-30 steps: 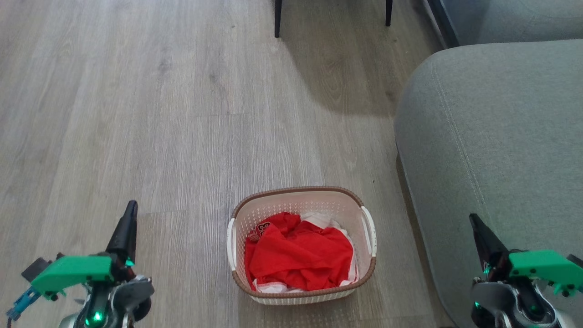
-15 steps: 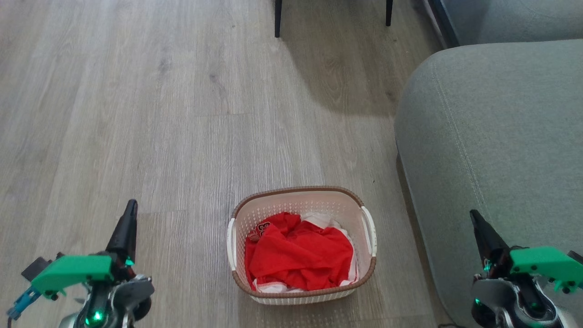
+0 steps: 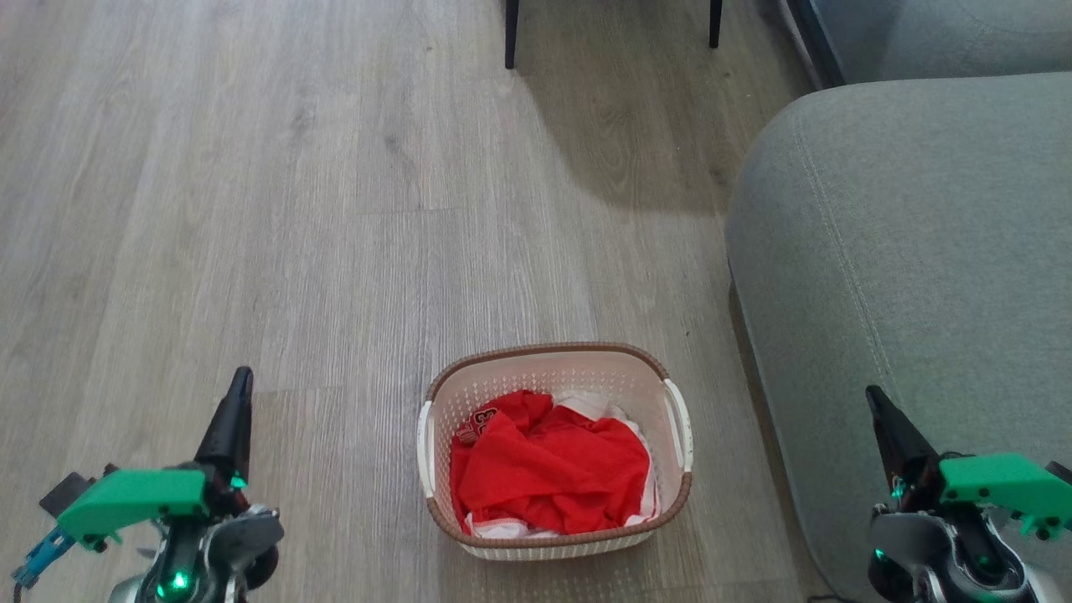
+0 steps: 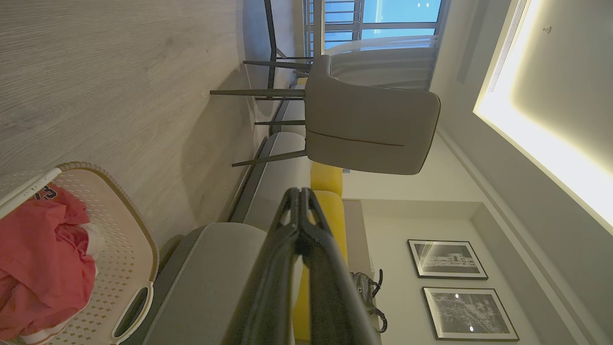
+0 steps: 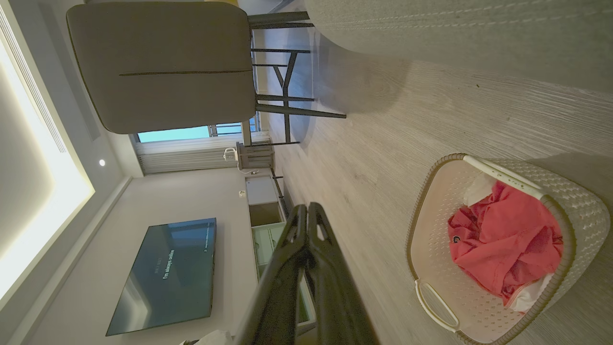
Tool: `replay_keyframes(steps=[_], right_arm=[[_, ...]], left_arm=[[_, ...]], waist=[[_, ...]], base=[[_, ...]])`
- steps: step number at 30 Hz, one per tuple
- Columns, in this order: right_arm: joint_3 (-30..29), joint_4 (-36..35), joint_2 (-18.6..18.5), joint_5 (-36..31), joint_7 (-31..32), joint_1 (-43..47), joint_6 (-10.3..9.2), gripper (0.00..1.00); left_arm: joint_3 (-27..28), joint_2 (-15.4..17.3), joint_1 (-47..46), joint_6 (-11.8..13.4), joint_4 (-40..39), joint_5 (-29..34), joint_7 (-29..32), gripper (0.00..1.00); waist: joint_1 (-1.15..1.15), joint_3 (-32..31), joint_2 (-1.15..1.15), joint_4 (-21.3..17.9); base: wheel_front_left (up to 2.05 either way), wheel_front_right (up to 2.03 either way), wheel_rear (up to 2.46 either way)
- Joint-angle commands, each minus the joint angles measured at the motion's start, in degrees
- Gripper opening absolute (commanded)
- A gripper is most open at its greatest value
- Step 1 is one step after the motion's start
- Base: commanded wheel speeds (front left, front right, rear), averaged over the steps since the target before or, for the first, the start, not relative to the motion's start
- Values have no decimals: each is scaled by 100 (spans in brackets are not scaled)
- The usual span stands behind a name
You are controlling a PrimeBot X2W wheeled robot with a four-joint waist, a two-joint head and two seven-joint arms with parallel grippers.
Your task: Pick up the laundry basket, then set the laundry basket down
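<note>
The basket (image 3: 548, 347) stands upright on the wood floor (image 3: 293, 209), low in the middle of the head view, just beside the front of a grey sofa (image 3: 913, 251) on its right; it is small and rounded-rectangular, with cream-white walls pierced by rows of little holes, a brown woven-look rim (image 3: 469, 523), and a white handle (image 3: 678, 423) on each short side; a crumpled red cloth (image 3: 548, 473) with a dark printed patch fills most of it, and a white cloth (image 3: 586, 404) shows at the back and along the front edge; the left jaws are at the lower left of the head view, well apart from the basket, and the left wrist view shows their two dark fingers (image 4: 278, 268) pressed together at the tips, holding nothing; the right jaws are at the lower right, over the sofa's edge, also well apart from the basket, and their fingers (image 5: 287, 278) likewise meet at the tips with nothing between; the basket (image 5: 431, 225) lies to the side of them in the right wrist view; a grey chair (image 4: 368, 124) on thin dark legs stands farther off.
</note>
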Motion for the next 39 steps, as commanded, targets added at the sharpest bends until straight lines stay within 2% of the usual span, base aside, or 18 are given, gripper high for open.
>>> replay_keyframes(steps=[1,39], right_arm=[[89,-181,-90,-6,30,-275,-8,0],[48,-179,-61,-40,62,-279,-8,0]], left_arm=[[209,27,-266,-38,-172,-23,40,0],[214,24,-266,-38,-172,-19,44,0]], waist=[[0,0,0,0],[0,0,0,0]], base=[[0,0,0],[0,0,0]])
